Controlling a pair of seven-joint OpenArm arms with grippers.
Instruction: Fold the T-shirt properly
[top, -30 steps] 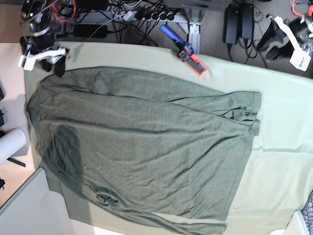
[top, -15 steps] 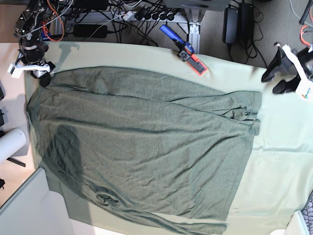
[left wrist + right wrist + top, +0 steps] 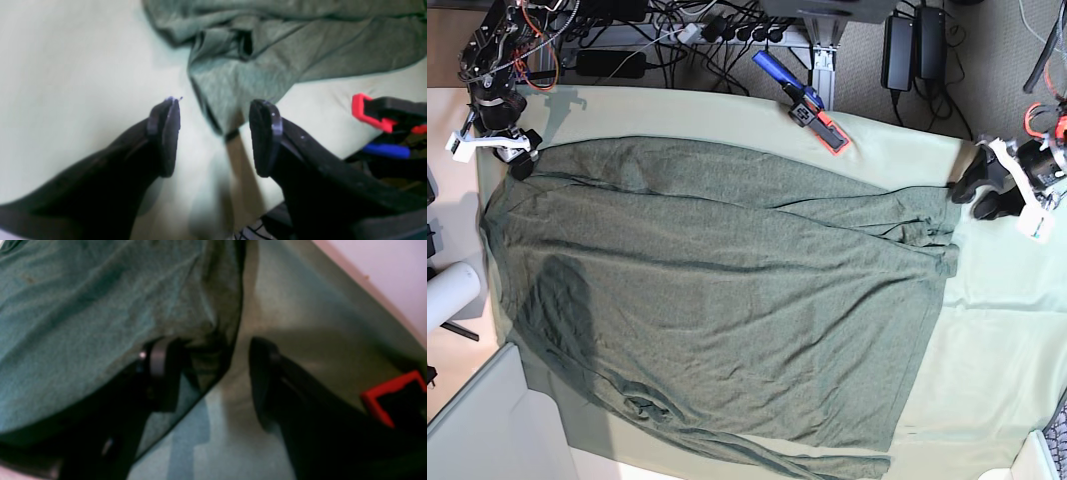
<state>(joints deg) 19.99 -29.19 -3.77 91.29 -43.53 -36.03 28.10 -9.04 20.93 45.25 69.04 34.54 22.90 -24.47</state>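
T-shirt flat near red-blue clamp

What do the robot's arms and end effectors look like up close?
Each end effector has two thick, matte black fingers with flat, rounded pads: the left end effector and the right end effector look alike. From the base view, white housings sit behind them, and red and black cables wind along the arms.

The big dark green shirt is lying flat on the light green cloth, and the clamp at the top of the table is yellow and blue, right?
Nearly. The T-shirt does lie spread on the pale cloth, but the clamp at the table's top edge is red-orange and blue, not yellow. The base view shows it.
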